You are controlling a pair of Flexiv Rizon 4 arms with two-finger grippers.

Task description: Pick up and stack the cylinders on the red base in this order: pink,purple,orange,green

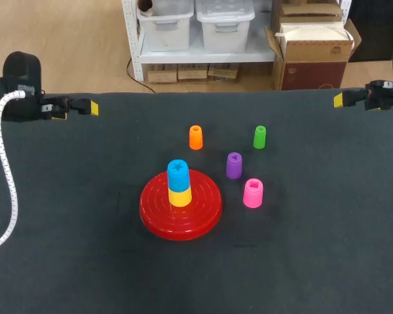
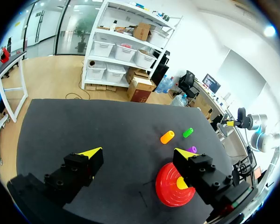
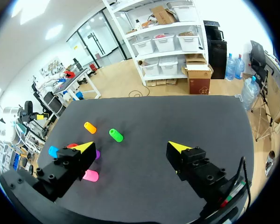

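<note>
We're in a robotics lab. Left arm (image 1: 21,88) and right arm (image 1: 384,95) sit at the corners of a black-covered desk (image 1: 72,261), a white cable hose (image 1: 4,176) trailing over it.

Nothing fancy on my feed: a black table (image 1: 65,261) on a light wood floor (image 1: 65,46), and white shelving (image 1: 134,39) behind it with plastic bins (image 1: 224,23) and cardboard boxes (image 1: 314,59). The walls (image 2: 210,42) are white. I think those are big glass windows (image 2: 79,23) at the far end.
</note>
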